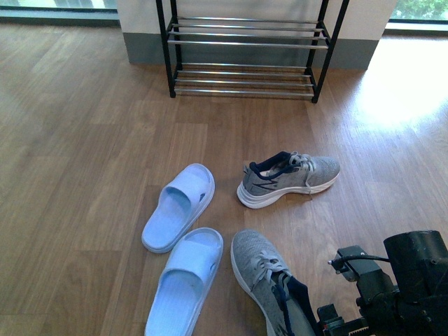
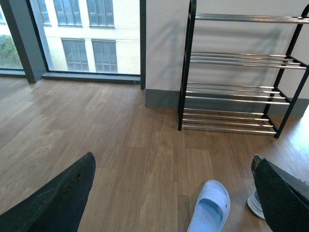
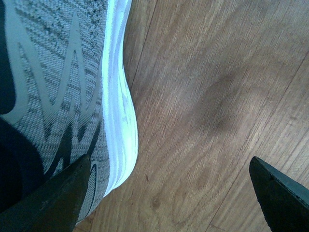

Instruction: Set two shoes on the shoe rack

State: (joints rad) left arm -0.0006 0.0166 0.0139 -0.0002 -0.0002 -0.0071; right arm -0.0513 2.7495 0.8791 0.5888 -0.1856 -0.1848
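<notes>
One grey knit sneaker [image 1: 290,178] sits upright on the wooden floor, about midway to the shoe rack [image 1: 245,49], which stands against the far wall with bare chrome bars. The other sneaker [image 1: 269,283] rests close by, toe pointing away. My right gripper [image 3: 169,164] hangs open low over the floor beside that near sneaker [image 3: 58,87], one finger at its white sole, nothing between the fingers. In the front view only the right arm [image 1: 392,287] shows. My left gripper [image 2: 174,162] is open and empty, facing the rack [image 2: 236,72].
Two light blue slippers [image 1: 180,206] [image 1: 185,280] lie left of the sneakers; one slipper [image 2: 210,208] shows in the left wrist view. A grey baseboard runs behind the rack. A floor-level window [image 2: 87,34] stands to the rack's left.
</notes>
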